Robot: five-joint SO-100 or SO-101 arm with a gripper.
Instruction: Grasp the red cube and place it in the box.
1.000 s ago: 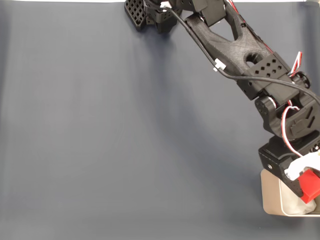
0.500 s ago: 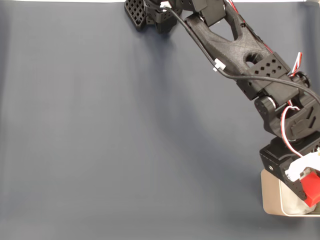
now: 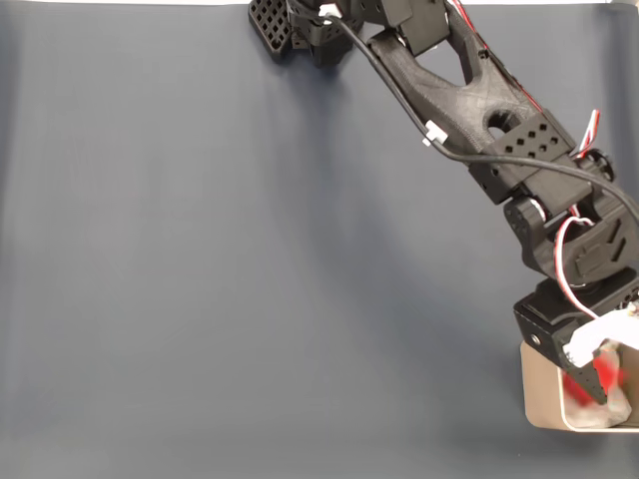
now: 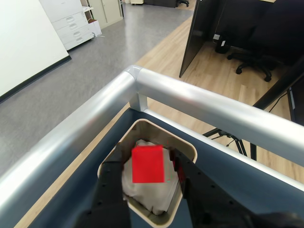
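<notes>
The red cube (image 4: 148, 164) lies between my fingers over the white padding inside the box (image 4: 156, 126). A strip of padding shows between the cube and the left finger (image 4: 111, 183), so the jaws stand apart from it. In the fixed view the box (image 3: 539, 399) sits at the bottom right of the table. My gripper (image 3: 607, 381) reaches down into it, open. There the cube (image 3: 613, 375) is a blurred red patch low between the fingers.
The table is covered in dark blue cloth (image 3: 250, 279), with broad free room left of the arm. A round metal rail (image 4: 199, 104) runs along the table's edge just beyond the box. The arm's base (image 3: 300, 25) is at the top.
The jaws have parted and the cube, held above the box a second ago, has dropped lower into it. The arm has shifted slightly down and left.
</notes>
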